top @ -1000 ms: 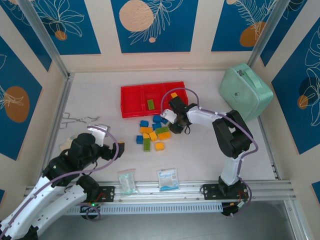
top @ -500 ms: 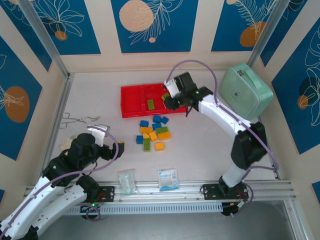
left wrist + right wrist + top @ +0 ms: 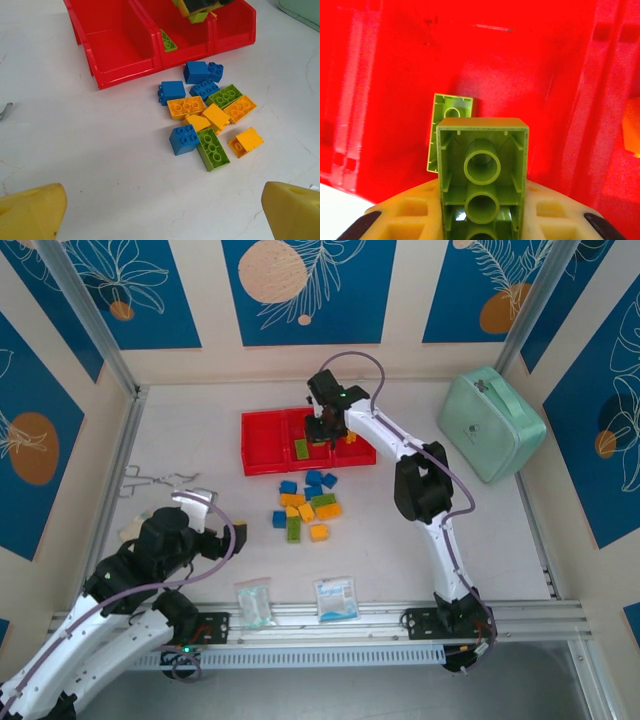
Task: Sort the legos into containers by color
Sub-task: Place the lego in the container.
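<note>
The containers are one long red tray [image 3: 262, 447] of three bins at the back of the table. My right gripper [image 3: 322, 428] hangs over the middle bin, shut on a green lego [image 3: 481, 145] held underside up between its yellow pads. Another green lego [image 3: 451, 111] lies on the floor of that bin, and an orange one [image 3: 350, 437] lies in the right bin. Several blue, green and orange-yellow legos [image 3: 306, 505] sit in a loose pile [image 3: 210, 117] in front of the tray. My left gripper [image 3: 160, 215] is open, high over bare table near the front left.
A mint green zip case [image 3: 492, 423] stands at the back right. Two clear packets [image 3: 254, 600] [image 3: 336, 597] lie by the front rail. A small wire piece [image 3: 150, 480] lies at the left wall.
My right arm lifted the green lego from the pile and carried it back and left, to above the middle bin. The left arm stayed still.
</note>
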You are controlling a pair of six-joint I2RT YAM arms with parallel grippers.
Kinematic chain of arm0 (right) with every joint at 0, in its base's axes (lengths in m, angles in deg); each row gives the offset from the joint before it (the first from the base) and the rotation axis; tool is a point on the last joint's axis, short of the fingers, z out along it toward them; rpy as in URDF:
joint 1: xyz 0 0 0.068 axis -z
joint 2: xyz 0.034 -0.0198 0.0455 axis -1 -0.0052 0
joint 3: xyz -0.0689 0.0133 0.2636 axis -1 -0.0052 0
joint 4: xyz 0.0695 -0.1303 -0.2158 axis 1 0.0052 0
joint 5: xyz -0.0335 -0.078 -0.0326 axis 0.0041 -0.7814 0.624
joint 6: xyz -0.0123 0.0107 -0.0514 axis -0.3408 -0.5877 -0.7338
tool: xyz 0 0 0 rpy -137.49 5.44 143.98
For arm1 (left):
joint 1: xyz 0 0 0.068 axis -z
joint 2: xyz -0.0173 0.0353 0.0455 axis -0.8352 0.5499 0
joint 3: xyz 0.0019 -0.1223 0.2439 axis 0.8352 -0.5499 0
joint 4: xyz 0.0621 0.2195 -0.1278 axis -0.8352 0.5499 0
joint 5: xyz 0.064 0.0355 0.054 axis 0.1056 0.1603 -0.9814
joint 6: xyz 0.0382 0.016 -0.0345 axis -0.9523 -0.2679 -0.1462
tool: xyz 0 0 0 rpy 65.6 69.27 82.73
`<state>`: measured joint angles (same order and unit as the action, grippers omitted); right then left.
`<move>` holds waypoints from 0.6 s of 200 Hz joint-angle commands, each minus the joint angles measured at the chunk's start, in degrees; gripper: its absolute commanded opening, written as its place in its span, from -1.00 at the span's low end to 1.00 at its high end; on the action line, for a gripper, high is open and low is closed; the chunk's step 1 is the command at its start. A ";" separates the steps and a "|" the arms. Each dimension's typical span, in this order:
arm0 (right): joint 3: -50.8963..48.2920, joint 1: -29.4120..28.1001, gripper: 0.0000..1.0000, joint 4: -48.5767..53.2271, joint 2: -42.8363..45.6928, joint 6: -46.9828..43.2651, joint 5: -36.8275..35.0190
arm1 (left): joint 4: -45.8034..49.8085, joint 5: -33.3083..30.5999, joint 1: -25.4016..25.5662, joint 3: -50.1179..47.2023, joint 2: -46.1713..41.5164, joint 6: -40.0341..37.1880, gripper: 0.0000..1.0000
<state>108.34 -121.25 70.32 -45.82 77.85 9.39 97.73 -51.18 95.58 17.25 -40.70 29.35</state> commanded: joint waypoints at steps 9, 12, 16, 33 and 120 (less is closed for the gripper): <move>2.85 -1.37 -1.00 2.27 -1.85 2.34 -0.83 | -0.23 -0.41 0.72 0.12 -0.18 0.04 0.99; 2.99 -1.45 -0.99 2.45 -2.09 2.32 -0.94 | -0.25 -0.35 0.71 0.09 -0.17 0.03 0.99; 3.24 -1.67 -0.95 2.63 -2.35 2.25 -1.14 | -0.27 -0.21 0.70 0.07 -0.16 0.04 0.99; 3.45 -2.24 -0.83 2.67 -3.03 1.83 -1.80 | -0.57 0.20 0.78 -0.03 0.00 -0.05 0.99; -1.11 -2.58 0.74 2.51 4.99 4.47 -1.03 | -0.62 -1.49 0.77 0.05 -4.85 0.17 0.99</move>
<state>110.07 -124.57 72.42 -47.46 80.00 6.99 97.71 -51.38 95.58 17.25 -43.04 29.33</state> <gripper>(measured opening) 0.824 0.994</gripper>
